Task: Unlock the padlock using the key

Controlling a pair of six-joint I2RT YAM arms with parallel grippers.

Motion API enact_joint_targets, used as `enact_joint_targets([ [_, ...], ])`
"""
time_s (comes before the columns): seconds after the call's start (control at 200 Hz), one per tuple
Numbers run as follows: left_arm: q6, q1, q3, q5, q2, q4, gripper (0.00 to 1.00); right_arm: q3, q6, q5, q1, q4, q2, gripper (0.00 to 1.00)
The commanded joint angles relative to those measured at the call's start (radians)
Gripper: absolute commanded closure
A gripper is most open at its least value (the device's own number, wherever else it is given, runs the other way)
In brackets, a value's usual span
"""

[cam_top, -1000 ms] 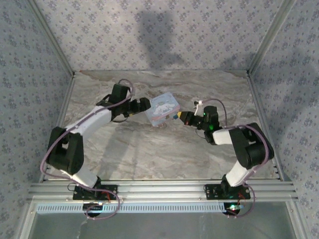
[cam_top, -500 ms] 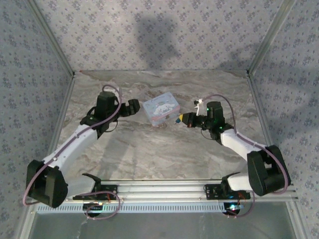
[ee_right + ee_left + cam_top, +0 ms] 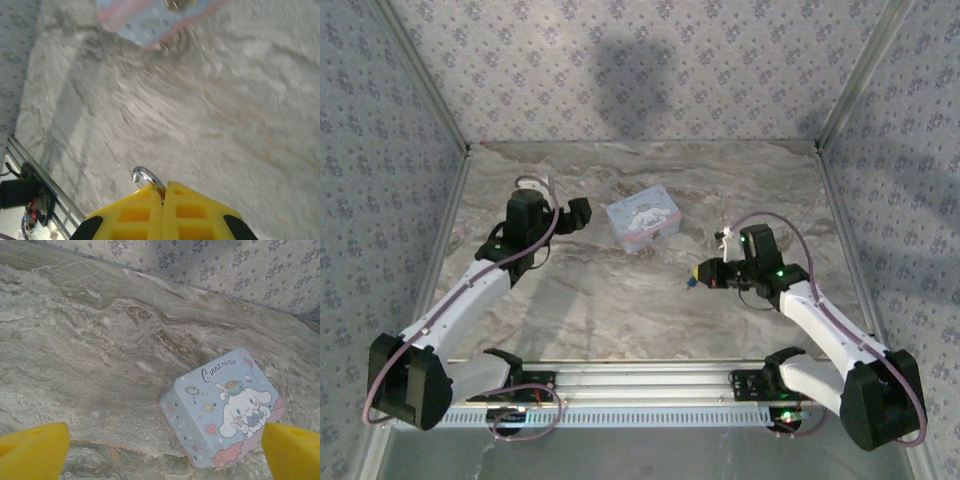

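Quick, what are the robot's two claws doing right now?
Left gripper: open, holding nothing.
Right gripper: closed on the padlock; its silvery hook pokes out past the fingers.

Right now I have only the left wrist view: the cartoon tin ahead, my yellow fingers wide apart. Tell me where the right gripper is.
Observer: The right gripper is apart from the tin, to its right and nearer the arm bases.
Operator: Report what it holds.
Observer: Its fingers are shut on what looks like the padlock: a teal-blue speck at the tip from above, a curved silvery hook in the right wrist view.
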Motion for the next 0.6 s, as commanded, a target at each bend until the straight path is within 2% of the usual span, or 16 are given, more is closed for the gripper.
enact_joint_targets([
  [0.0,0.016,0.008,-0.030,-0.047,-0.046,0.066,0.02,-0.028,0.020,0.032,0.023,-0.129,-0.019,1.00],
  [0.215,0.024,0.012,-0.039,-0.055,-0.055,0.077,0.02,-0.023,0.017,0.106,0.087,-0.215,0.009,1.00],
  [0.595,0.026,0.012,-0.033,-0.048,-0.061,0.068,0.02,0.055,-0.044,0.172,0.164,-0.264,0.216,1.00],
])
